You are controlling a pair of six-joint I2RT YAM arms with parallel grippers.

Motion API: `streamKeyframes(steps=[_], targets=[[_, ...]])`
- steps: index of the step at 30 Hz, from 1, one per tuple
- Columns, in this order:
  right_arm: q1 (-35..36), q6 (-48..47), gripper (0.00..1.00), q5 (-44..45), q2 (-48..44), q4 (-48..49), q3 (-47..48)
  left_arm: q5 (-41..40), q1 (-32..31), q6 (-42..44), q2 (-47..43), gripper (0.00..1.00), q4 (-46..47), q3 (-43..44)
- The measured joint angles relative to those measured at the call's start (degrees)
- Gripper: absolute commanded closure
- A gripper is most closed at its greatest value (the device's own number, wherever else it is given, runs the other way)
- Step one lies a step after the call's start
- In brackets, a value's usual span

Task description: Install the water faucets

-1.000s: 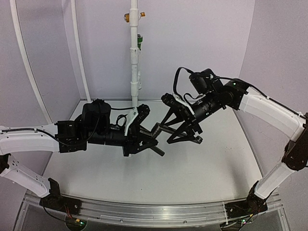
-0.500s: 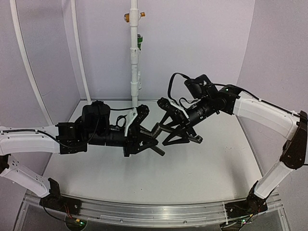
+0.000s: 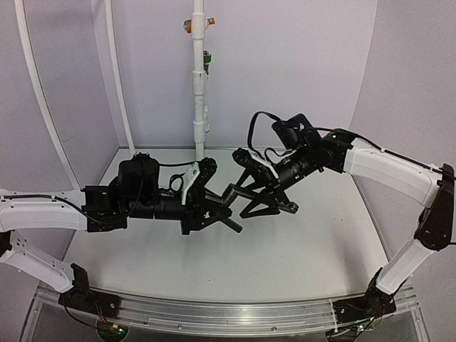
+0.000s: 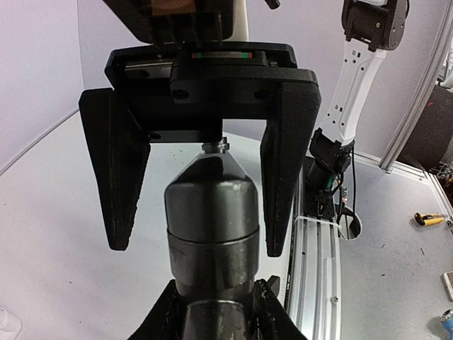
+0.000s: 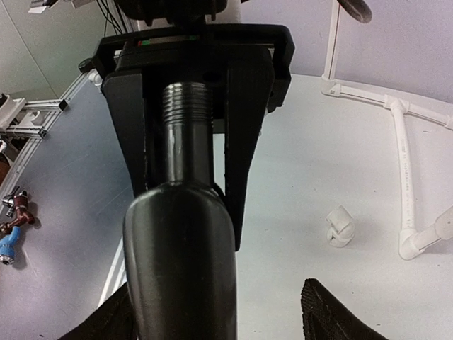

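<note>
The water faucet [image 3: 231, 191], a dark metal tap, is held level above the table between the two arms. My left gripper [image 3: 212, 206] is shut on it. In the left wrist view its barrel [image 4: 212, 234] sticks out from my left gripper [image 4: 221, 315], and its tip reaches between the spread fingers [image 4: 117, 177] of the other arm. My right gripper [image 3: 262, 196] stands open around the faucet's free end. In the right wrist view the rounded end [image 5: 180, 262] fills the space within my right gripper [image 5: 219, 319], with a wide gap to the right finger [image 5: 333, 315].
A tall white pipe [image 3: 199, 78] stands upright at the back, with an orange fitting [image 3: 188, 26] and a green fitting [image 3: 206, 60]. A white pipe frame [image 5: 403, 163] and a small white fitting [image 5: 340, 227] lie on the table. An aluminium rail [image 4: 318, 262] runs along the near edge.
The right arm has moved left toward the left gripper, bringing its open jaws around the faucet's end. The left arm has stayed in place with the faucet still held.
</note>
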Motion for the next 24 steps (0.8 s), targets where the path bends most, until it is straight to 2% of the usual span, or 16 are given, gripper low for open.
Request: streamKeyframes(steps=[5, 11, 15, 16, 17, 19, 21, 24], targets=[[-0.02, -0.79, 0.40, 0.04, 0.00, 0.38, -0.92, 0.24, 0.00, -0.19, -0.54, 1.00, 0.37, -0.20], [-0.01, -1.58, 0.64, -0.14, -0.12, 0.45, -1.62, 0.13, 0.01, -0.57, -1.50, 1.00, 0.59, -0.96], [0.00, -1.68, 0.98, -0.58, -0.51, 0.45, -1.62, -0.52, 0.05, -1.15, -1.67, 0.99, 0.87, -0.99], [0.04, -1.46, 1.00, -0.33, -0.72, 0.49, -1.64, -0.70, 0.14, -1.38, -1.71, 0.93, 0.87, -1.01], [0.11, -1.24, 1.00, -0.24, -0.81, 0.52, -1.64, -1.03, 0.14, -1.48, -1.72, 0.81, 0.97, -1.01], [0.13, -1.13, 1.00, -0.05, -0.90, 0.52, -1.64, -1.42, 0.11, -1.46, -1.73, 0.52, 1.01, -1.01], [0.18, -0.72, 1.00, 0.37, -0.94, 0.43, -1.64, -1.98, 0.11, -1.32, -1.74, 0.30, 0.79, -0.98], [0.19, 0.52, 1.00, 1.71, -0.94, -0.20, -1.85, -3.91, 0.11, -1.88, -2.02, 0.13, -0.81, -0.26]])
